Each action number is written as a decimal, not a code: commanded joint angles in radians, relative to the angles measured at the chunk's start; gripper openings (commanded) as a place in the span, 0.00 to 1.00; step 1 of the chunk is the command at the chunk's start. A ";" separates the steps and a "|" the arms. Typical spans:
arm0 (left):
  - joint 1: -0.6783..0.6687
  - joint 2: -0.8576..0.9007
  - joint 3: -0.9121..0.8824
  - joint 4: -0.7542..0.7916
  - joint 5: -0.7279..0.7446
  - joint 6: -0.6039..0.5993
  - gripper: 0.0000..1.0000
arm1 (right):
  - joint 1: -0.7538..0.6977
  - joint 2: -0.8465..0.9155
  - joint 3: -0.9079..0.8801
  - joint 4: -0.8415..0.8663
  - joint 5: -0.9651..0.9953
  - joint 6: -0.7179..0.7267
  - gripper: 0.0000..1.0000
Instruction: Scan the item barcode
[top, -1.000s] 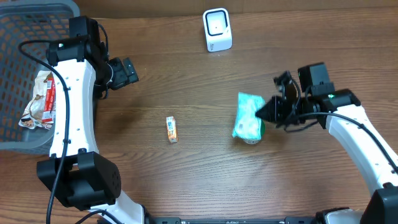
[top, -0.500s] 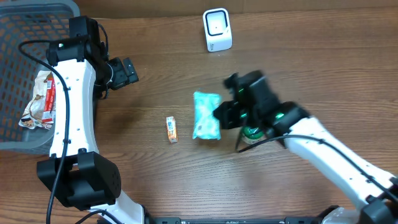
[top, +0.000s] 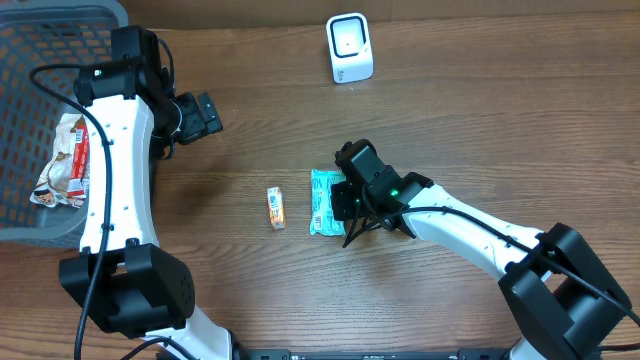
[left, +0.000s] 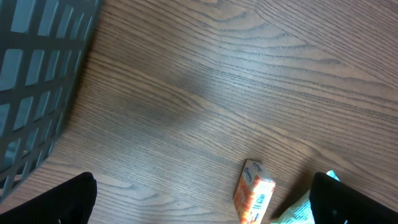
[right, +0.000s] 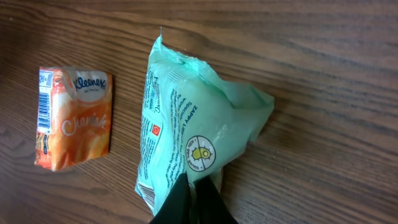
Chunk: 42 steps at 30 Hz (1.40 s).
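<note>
Right wrist view: the right hand (right: 196, 190) is clenched on a mint-green packet (right: 193, 112), marked with a round yellow emblem and laid on the bench (right: 323, 74) beside an orange tissue pack (right: 74, 118). A red-and-white wrapper (top: 65, 160) is kept in the grey basket (top: 40, 236).

Orange pack (right: 74, 118): brand "Kleenex" reads clearly in dark blue near its top edge, right wrist view. A larger white script word below it is only partly legible. A barcode (right: 43, 106) with small digits runs along its left edge; the digits cannot be made out.

Green pack (right: 186, 124): several lines of fine dark print along its left side, too small to read. Also a small red square mark (right: 155, 131) and a round yellow-and-white emblem (right: 200, 154), no legible wording.

Bag (top: 65, 160) in basket, overhead view: red and white print, unreadable.
</note>
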 joint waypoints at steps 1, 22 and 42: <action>0.003 -0.033 0.019 0.001 -0.003 0.018 1.00 | 0.002 -0.013 0.021 0.013 0.017 -0.023 0.11; 0.003 -0.033 0.019 0.001 -0.003 0.018 1.00 | -0.052 -0.151 0.233 -0.325 0.072 -0.055 0.49; 0.003 -0.033 0.019 0.001 -0.003 0.018 1.00 | -0.260 -0.193 0.231 -0.748 0.039 -0.020 0.90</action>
